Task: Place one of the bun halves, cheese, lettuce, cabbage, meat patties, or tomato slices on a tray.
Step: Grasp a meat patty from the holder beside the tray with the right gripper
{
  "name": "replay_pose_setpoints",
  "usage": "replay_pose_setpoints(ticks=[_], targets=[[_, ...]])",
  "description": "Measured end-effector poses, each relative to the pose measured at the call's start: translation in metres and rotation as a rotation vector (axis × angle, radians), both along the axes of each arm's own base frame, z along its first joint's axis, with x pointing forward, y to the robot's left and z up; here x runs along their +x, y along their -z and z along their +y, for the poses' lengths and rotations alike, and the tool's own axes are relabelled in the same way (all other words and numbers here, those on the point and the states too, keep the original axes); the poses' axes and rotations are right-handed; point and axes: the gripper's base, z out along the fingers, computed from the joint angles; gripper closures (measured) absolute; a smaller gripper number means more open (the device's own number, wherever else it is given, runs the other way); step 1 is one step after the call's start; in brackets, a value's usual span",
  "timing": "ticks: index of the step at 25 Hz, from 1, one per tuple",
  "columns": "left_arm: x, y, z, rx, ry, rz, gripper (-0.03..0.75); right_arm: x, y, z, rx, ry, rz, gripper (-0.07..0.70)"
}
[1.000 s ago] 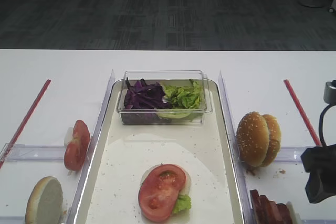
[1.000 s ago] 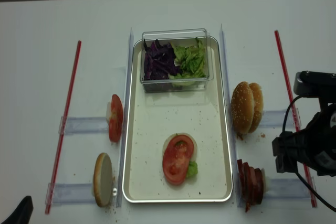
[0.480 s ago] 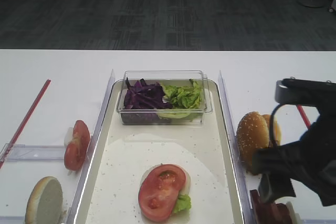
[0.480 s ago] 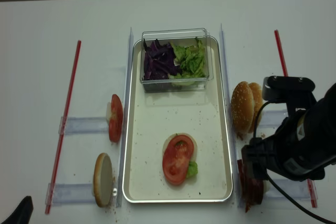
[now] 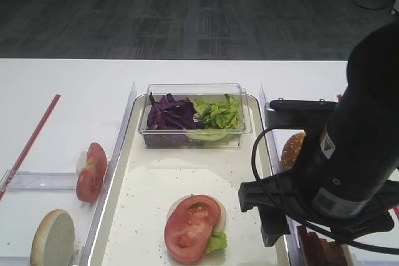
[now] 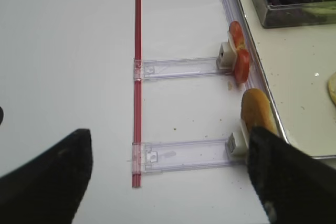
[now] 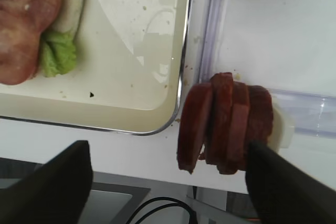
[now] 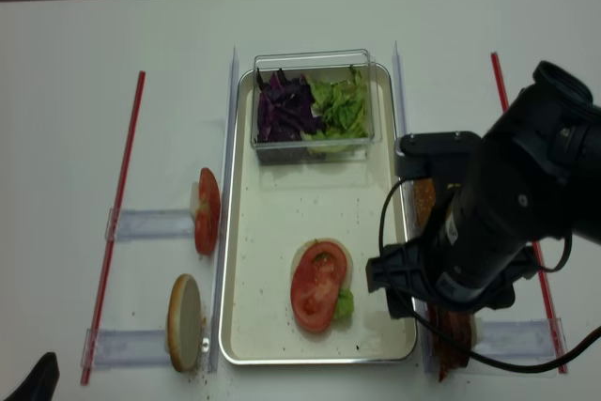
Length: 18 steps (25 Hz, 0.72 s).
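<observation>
The right gripper (image 7: 168,182) hangs with its jaws spread wide and nothing between them, directly over the meat patties (image 7: 226,124) — a row of reddish-brown discs standing on edge just off the tray's (image 8: 272,232) near right corner, at about 4 o'clock from the tray's middle. In the overhead view the right arm (image 8: 498,223) hides the far end of those discs and most of the sesame bun halves (image 5: 292,149) at 3 o'clock. On the tray, toward 6 o'clock, a tomato slice (image 8: 317,285) lies on a pale bun half with a bit of lettuce (image 8: 344,303) peeping out at its lower right. A clear box (image 8: 315,143) at 12 o'clock holds purple cabbage (image 8: 285,107) beside more green leaves. Off the tray at 9 o'clock stand upright tomato slices (image 8: 207,223), and at 7 o'clock another bun half (image 8: 184,320). The left gripper (image 6: 168,182) — wide apart too, empty — sits well back from these.
</observation>
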Motion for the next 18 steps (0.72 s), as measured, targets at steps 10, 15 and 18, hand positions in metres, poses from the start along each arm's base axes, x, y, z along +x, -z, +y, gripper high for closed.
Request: replay_pose_setpoints(ticks=[10,15,18], targets=[[0.0,0.0,0.0,0.0,0.0,0.0,0.161,0.0012,0.0008,0.0049,0.04,0.025,0.005,0.023],[0.0,0.0,0.0,0.0,0.0,0.0,0.161,0.0015,0.0022,0.0061,0.045,0.021,0.011,0.025],[0.0,0.0,0.0,0.0,0.0,0.0,0.161,0.0031,0.0081,0.0079,0.032,0.013,0.028,0.025]])
